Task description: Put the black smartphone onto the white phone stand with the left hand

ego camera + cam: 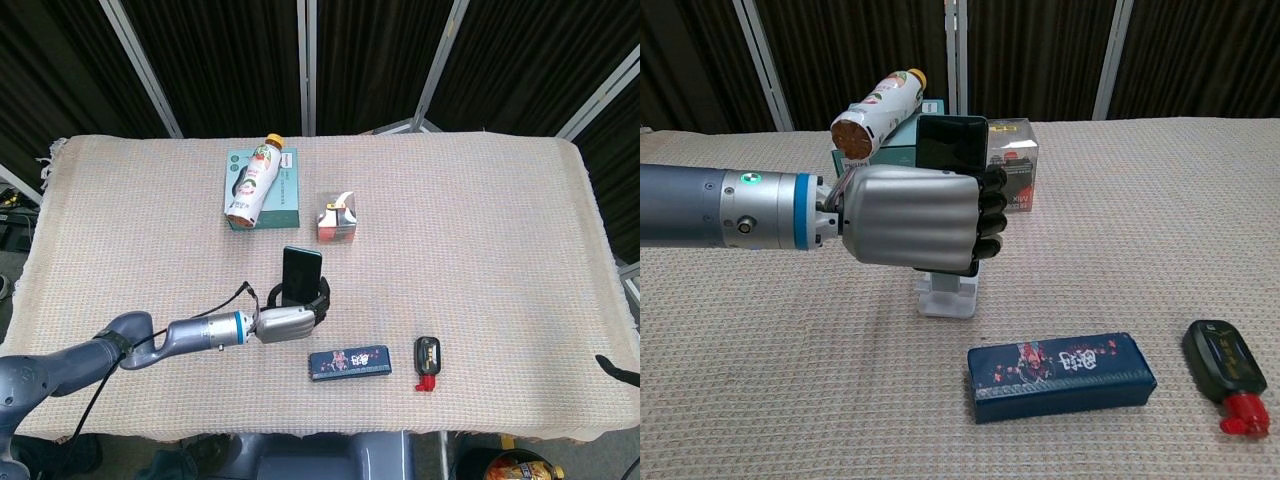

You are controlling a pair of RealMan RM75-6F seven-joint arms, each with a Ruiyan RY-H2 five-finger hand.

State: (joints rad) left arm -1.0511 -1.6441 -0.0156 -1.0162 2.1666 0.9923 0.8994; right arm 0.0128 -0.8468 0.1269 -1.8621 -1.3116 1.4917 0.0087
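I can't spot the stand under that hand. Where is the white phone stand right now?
In the chest view, the white phone stand sits centre-table directly below the left hand gripping the black smartphone, behind the blue case.

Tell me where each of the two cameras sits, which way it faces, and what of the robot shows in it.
Head view: high above the near table edge, looking steeply down on the whole table; shows the left arm reaching in from lower left, its left hand gripping the black smartphone.
Chest view: well above table height, looking down at an angle, facing across towards the dark curtains; the left hand fills the middle, above the white phone stand.
Shared: left hand, smartphone, blue case, bottle.
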